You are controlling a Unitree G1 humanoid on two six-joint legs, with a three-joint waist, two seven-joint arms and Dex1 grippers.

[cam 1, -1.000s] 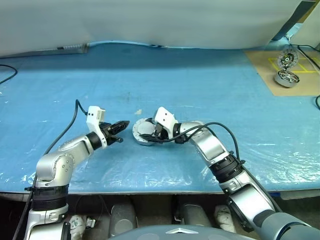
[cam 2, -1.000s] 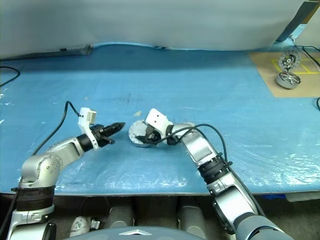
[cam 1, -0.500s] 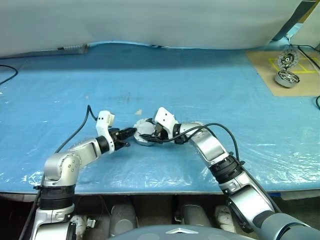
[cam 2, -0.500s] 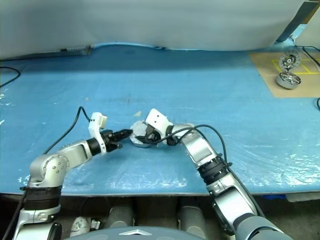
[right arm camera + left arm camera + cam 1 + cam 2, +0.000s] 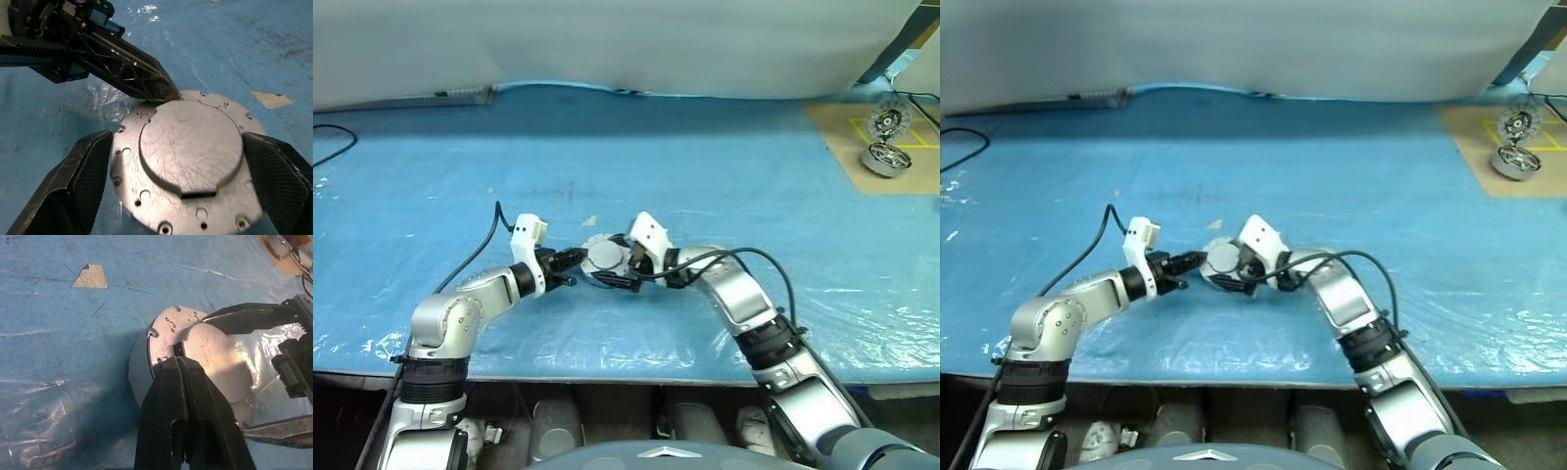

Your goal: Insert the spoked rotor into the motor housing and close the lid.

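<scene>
Lid (image 5: 604, 257), plain grey face up, lies flat on the blue plastic-covered table (image 5: 724, 166) well back from its front edge in the left eye view, set between the two arms. The left gripper (image 5: 576, 260) reaches in from the left with its black fingers pressed together, their tips at the disc's rim, while the right gripper (image 5: 619, 264) comes from the right with its fingers spread to either side of the disc. Far off at the table's back right corner, on a tan board (image 5: 862, 137), sit two more round parts, one standing (image 5: 886, 120) and one lying (image 5: 888, 160); they are too small to tell apart. The right eye view gives the same layout. In the left wrist view the clenched black fingers (image 5: 183, 396) point at the silver disc, their tips touching or just above its flat raised centre beside a small dark notch, and the right gripper's fingers frame the disc's far side. In the right wrist view the disc (image 5: 190, 147) shows a raised round centre and a ring of small holes; the right fingers (image 5: 78, 171) stand wide on both sides of it, apart from its edge, holding nothing, and the closed left tips (image 5: 161, 88) meet its far rim.
</scene>
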